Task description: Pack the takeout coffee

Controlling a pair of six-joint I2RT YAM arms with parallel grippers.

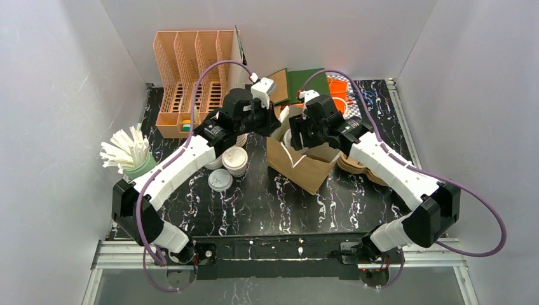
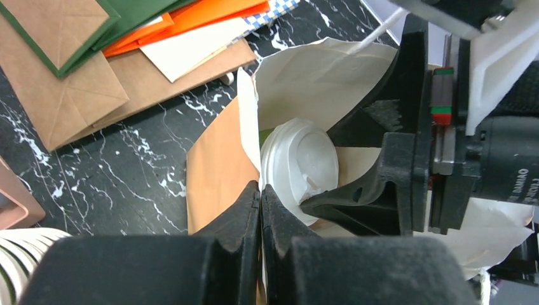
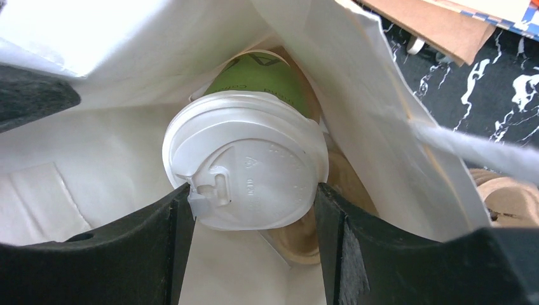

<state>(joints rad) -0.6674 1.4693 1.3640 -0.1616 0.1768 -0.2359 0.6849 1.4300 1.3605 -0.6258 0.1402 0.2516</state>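
Black right gripper [image 3: 253,219] hugs the cup [image 3: 270,82] by its lid [image 3: 245,159], deep in the bag [image 3: 95,146] near the surface's [image 1: 254,213] middle. Left gripper [image 2: 260,200] pinches the bag's rim. Cup is likely light and squashy; the stiff lid seems the safest hold. The top view shows more cups [image 1: 234,159] beside the bag.

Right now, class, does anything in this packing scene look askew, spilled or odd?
The paper bag leans, its mouth crumpled and pulled open where the left gripper pinches its rim. The green lidded cup, held by the right gripper, looks tilted inside. No spill shows.
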